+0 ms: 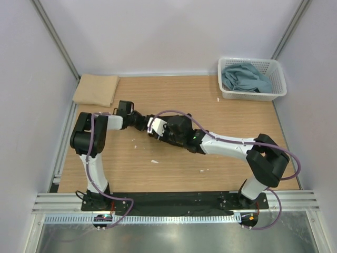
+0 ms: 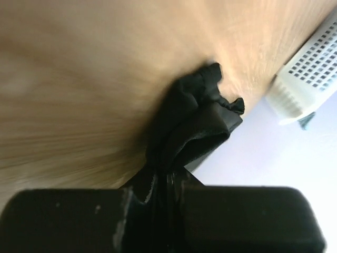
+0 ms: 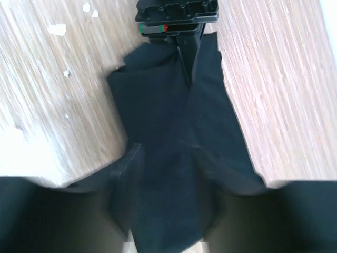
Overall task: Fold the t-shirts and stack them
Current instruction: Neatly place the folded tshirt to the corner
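A black t-shirt (image 1: pixel 178 132) hangs bunched between my two grippers over the middle-left of the table. My left gripper (image 1: pixel 141 122) is shut on one end of it; in the left wrist view the black cloth (image 2: pixel 192 121) runs out of the pinched jaws (image 2: pixel 166 182). My right gripper (image 1: pixel 159 130) is opening at the other end; in the right wrist view the shirt (image 3: pixel 174 121) fills the gap between its jaws (image 3: pixel 168 221) and stretches to the left gripper (image 3: pixel 176 16). A folded tan-beige t-shirt (image 1: pixel 96 88) lies at the back left. A blue-grey t-shirt (image 1: pixel 245 77) sits in the basket.
The white lattice basket (image 1: pixel 279 90) stands at the back right corner and also shows in the left wrist view (image 2: pixel 310 74). Small white scraps (image 1: pixel 155 161) lie on the wooden table (image 1: pixel 221 113). Walls close in the table on three sides.
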